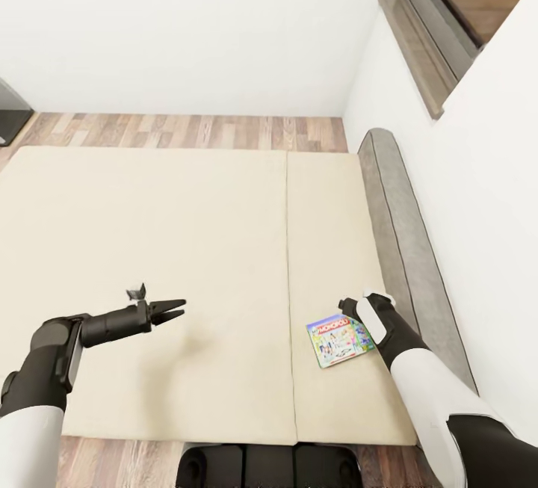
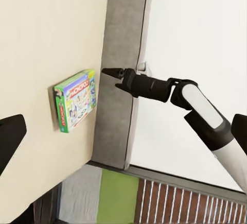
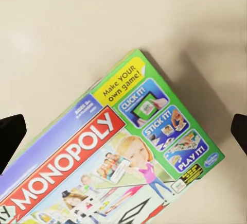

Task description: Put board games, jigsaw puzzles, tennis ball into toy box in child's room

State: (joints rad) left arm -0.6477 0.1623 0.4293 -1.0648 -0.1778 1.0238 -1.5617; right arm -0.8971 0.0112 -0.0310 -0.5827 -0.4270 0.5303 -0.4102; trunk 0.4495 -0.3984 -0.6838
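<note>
Monopoly box (image 1: pixel 340 339) lies flat on the bed (image 1: pixel 149 249), near its right edge. Right gripper (image 1: pixel 349 308) is just above it, fingers apart. Left gripper (image 1: pixel 170 311) is open, holding nothing. Risk: the thick box gives the pads an edge, but closing may still skid it along the mattress.

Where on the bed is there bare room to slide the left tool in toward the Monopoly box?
Bare mattress runs from the left tool across the seam to the Monopoly box. It is tight only on the box's headboard side, where the right tool hangs over its edge.
</note>
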